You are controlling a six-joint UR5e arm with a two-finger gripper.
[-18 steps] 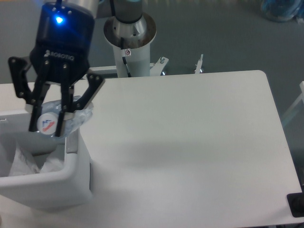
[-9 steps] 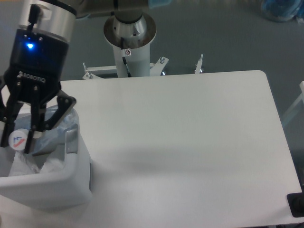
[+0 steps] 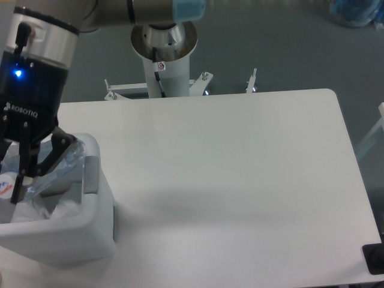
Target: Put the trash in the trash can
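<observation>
My gripper [image 3: 21, 180] clamps the bottle [image 3: 42, 174] near its cap above the bin [image 3: 90, 222]; light, slick, easily crushed, I judge it wants gentle pressure.

The black two-finger tool [image 3: 18, 180] grips a clear bluish plastic bottle [image 3: 51, 174] over the pale grey-white plastic bin [image 3: 72, 231]. A translucent white plastic bag [image 3: 60, 210] lies inside.

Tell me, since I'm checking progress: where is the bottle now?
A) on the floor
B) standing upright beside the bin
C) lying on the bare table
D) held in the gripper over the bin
D: the gripper is shut on the bottle, which hangs tilted over the open bin, where the white bag already lies.
</observation>
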